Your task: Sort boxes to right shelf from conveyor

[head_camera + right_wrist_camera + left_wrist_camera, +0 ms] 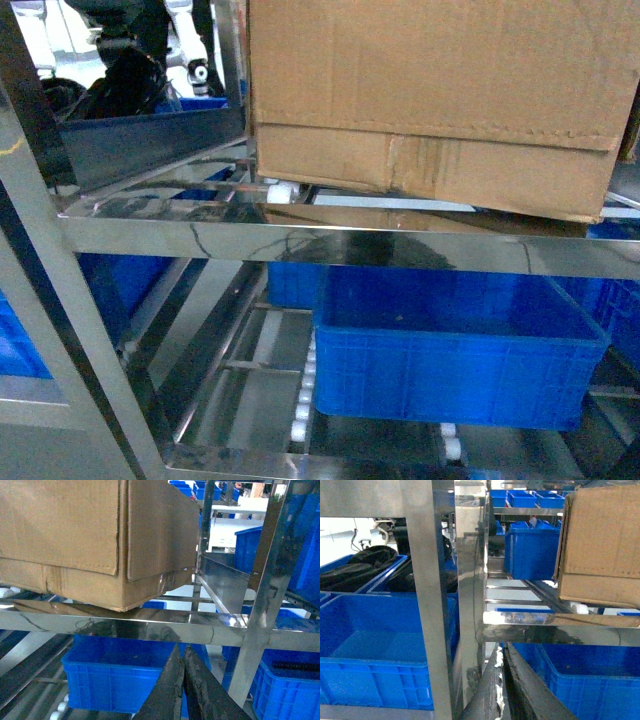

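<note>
Cardboard box [430, 100] top beyond upper edge

no text, label, brand, number or sign can be read in any view. the brown cardboard box [430, 100] on the steel shelf [330, 243] shows plain faces, and the blue crate [455, 350] below it is unmarked too.

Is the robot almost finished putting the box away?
Nearly, for this one. The box already sits on the shelf, over a blue crate on the tier below. Both wrist views show gripper fingers pressed together, left and right, holding nothing, so nothing is in hand. The conveyor is out of view, so I can't tell if more boxes wait.
</note>
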You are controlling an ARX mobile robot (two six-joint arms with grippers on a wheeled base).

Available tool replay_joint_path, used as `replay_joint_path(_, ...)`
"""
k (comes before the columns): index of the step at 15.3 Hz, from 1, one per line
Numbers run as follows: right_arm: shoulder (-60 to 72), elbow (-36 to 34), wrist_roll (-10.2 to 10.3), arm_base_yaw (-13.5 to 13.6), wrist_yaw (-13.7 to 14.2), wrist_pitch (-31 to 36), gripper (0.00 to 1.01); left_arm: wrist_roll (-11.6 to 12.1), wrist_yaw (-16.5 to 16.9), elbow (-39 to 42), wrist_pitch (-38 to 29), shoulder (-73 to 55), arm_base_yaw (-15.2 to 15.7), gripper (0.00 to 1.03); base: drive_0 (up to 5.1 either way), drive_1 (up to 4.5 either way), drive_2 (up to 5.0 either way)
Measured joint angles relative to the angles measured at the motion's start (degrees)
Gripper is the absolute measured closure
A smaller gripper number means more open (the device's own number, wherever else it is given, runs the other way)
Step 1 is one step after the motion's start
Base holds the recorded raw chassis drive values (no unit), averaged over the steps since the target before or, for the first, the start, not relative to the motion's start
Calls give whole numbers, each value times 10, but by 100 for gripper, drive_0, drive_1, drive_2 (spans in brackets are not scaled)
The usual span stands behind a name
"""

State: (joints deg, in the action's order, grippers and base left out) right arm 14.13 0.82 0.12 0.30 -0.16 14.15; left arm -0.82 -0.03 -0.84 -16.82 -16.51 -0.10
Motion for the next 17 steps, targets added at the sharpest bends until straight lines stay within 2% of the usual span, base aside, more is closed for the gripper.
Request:
replay_joint_path(4,-42,0,0,0,0,-41,99,0,0,0,51,49,0,101,0,0,0)
replay_joint_path(6,-108,0,0,0,0,-139,99,0,0,0,66,63,0,101,0,0,0)
replay_joint_path(9,-138,1,0,0,0,-132,99,0,0,0,86,78,0,101,0,0,0)
replay_joint_path(10,-139,0,0,0,0,-144,99,0,2,0,156,123,0,101,0,0,0)
replay_joint_path(11,-138,0,0,0,1,-146,99,0,0,-1,161,159,0,101,0,0,0)
replay_joint_path(17,-139,0,0,0,1,-144,99,0,0,0,170,159,0,101,0,0,0)
